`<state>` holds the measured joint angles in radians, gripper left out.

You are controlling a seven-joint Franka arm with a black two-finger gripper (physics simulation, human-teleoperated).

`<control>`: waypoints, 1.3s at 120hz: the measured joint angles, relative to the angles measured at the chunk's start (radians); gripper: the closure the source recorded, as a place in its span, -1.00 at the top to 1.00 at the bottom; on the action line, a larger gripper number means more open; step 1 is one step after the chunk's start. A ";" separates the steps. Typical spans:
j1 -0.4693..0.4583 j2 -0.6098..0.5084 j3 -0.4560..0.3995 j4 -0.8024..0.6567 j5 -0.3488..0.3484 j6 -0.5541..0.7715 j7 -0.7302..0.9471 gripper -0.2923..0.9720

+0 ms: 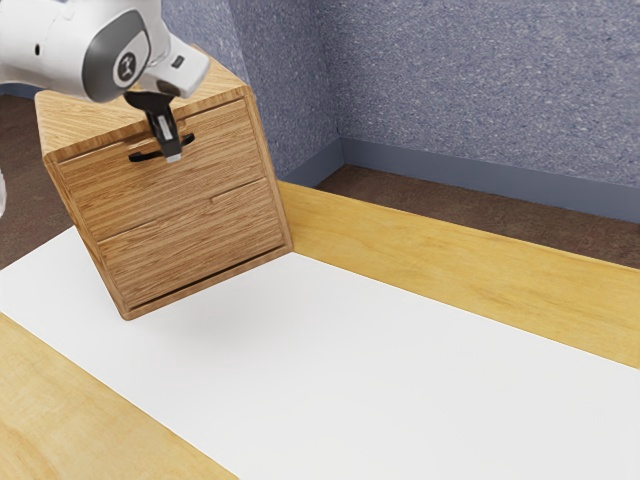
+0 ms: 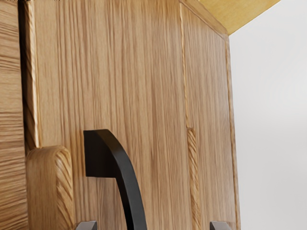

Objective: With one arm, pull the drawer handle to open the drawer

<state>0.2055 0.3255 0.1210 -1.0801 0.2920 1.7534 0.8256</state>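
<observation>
Oak-grained wood makes up the cabinet, which stands tilted on a white mat over the table. In the exterior view my gripper hangs against the cabinet's upper front, at the black handle of the top drawer. The lower drawer sits just beneath it. The top drawer is still shut, its front flush with the cabinet. In the wrist view the handle curves off the cabinet's wood face, passing between my two grey fingertips. They are spread wide, the handle nearer one than the other, with nothing pinched. The mat shows just beyond the cabinet's edge.
</observation>
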 joint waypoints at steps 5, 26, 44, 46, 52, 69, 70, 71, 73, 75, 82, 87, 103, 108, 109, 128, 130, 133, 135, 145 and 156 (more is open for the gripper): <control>0.000 0.003 0.000 0.000 0.000 0.002 0.001 -0.18; 0.000 0.009 0.016 -0.019 -0.003 0.009 0.006 -0.47; -0.011 -0.009 0.019 -0.058 -0.004 0.017 0.008 -0.59; -0.014 -0.016 0.019 -0.068 -0.004 0.019 0.008 -0.60; -0.022 -0.047 0.017 -0.108 -0.006 0.023 0.008 -0.63; -0.059 -0.162 0.013 -0.252 -0.015 0.042 0.008 -0.66; -0.060 -0.171 0.012 -0.263 -0.016 0.044 0.008 -0.67; -0.061 -0.179 0.012 -0.273 -0.018 0.047 0.008 -0.67; -0.064 -0.194 0.011 -0.292 -0.020 0.051 0.008 -0.68; -0.068 -0.207 0.010 -0.310 -0.023 0.055 0.008 -0.67; -0.082 -0.246 0.009 -0.362 -0.030 0.068 0.007 -0.66; -0.093 -0.281 0.004 -0.404 -0.034 0.074 0.006 -0.66; -0.137 -0.378 0.000 -0.503 -0.043 0.091 0.002 -0.68; -0.143 -0.407 -0.005 -0.535 -0.044 0.095 0.000 -0.67; -0.142 -0.414 -0.008 -0.541 -0.045 0.095 0.000 -0.67; -0.123 -0.502 -0.065 -0.634 -0.048 0.102 -0.011 -0.69; -0.120 -0.506 -0.071 -0.641 -0.048 0.103 -0.012 -0.69; -0.117 -0.513 -0.077 -0.648 -0.048 0.103 -0.014 -0.69; -0.115 -0.516 -0.080 -0.651 -0.048 0.104 -0.016 -0.69; -0.111 -0.543 -0.102 -0.675 -0.048 0.104 -0.023 -0.68; -0.111 -0.572 -0.122 -0.700 -0.048 0.104 -0.032 -0.69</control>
<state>0.0948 -0.2462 -0.0010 -1.7796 0.2440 1.8570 0.7934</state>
